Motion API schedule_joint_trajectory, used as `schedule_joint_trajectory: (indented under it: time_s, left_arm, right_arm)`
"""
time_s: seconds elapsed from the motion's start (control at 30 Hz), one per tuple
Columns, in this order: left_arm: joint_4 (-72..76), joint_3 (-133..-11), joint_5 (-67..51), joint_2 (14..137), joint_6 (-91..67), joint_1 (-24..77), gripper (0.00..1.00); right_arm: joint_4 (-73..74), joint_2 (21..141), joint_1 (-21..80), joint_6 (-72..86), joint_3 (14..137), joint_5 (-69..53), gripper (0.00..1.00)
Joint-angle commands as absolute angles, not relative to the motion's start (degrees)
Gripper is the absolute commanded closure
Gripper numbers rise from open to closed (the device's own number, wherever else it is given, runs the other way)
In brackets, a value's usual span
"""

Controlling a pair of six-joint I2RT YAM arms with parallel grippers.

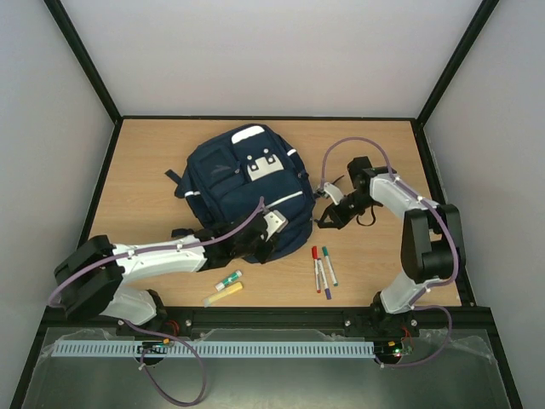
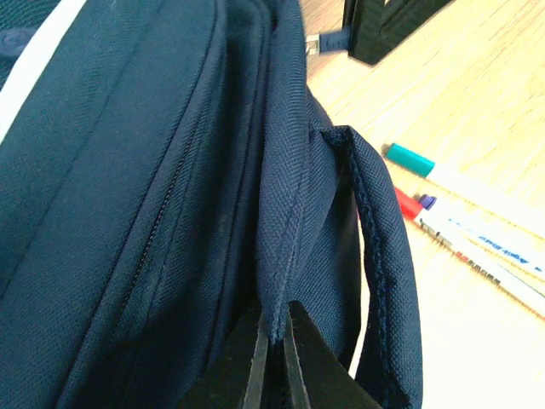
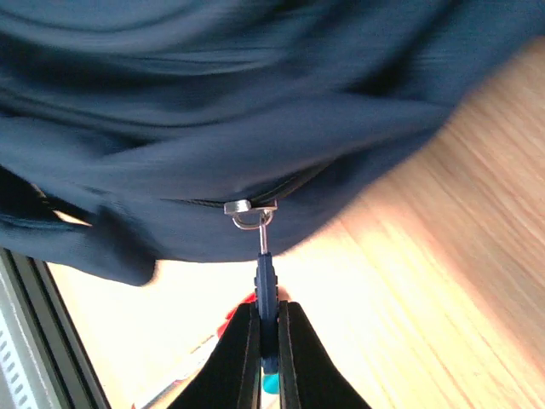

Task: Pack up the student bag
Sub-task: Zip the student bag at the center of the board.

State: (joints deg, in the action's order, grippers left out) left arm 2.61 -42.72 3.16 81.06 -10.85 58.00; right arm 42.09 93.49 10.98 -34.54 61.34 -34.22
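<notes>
Student bag (image 1: 243,192), navy with white stripes and a pale front patch, lies front-up mid-desk, toward the far edge. The left gripper (image 2: 274,322) is pinched shut on a fabric fold (image 2: 285,239); the right gripper (image 3: 266,313) is clamped on the zip pull (image 3: 266,281). Step judged: unzipping. Next, draw the pull along its track against the left's anchor, before the markers (image 1: 322,268) by the near edge go in.

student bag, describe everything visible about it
The student bag is navy woven fabric with white stripes and a grey-white patch. It lies front up on the wooden table. The left pincer pinches a fabric fold at its near edge; the right pincer grips its blue zip pull.
</notes>
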Motion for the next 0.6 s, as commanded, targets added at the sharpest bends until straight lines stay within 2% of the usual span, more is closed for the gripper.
schedule_joint_trajectory:
  time_s: [0.0,0.17,0.4,0.5,0.57]
  left_arm:
    - [-3.1,-40.1,8.4,76.3,-11.0,57.8,0.98]
    - [-5.8,-39.1,12.6,73.4,-13.7,57.8,0.98]
    - [-18.1,-39.2,30.0,71.6,-24.1,53.4,0.98]
    - [-15.0,-38.6,25.6,69.6,-21.7,53.1,0.90]
    - [-12.8,-38.7,21.4,69.5,-19.7,53.2,0.76]
  right_arm:
    - [43.9,96.8,7.0,-35.2,64.0,-27.0,0.99]
    - [40.3,98.1,6.4,-33.7,63.4,-24.5,0.99]
    - [38.9,96.0,6.1,-33.5,61.5,-25.7,0.99]
    - [40.5,94.3,6.7,-34.2,60.8,-30.5,0.99]
    - [41.4,92.7,8.3,-34.3,59.8,-32.4,0.99]
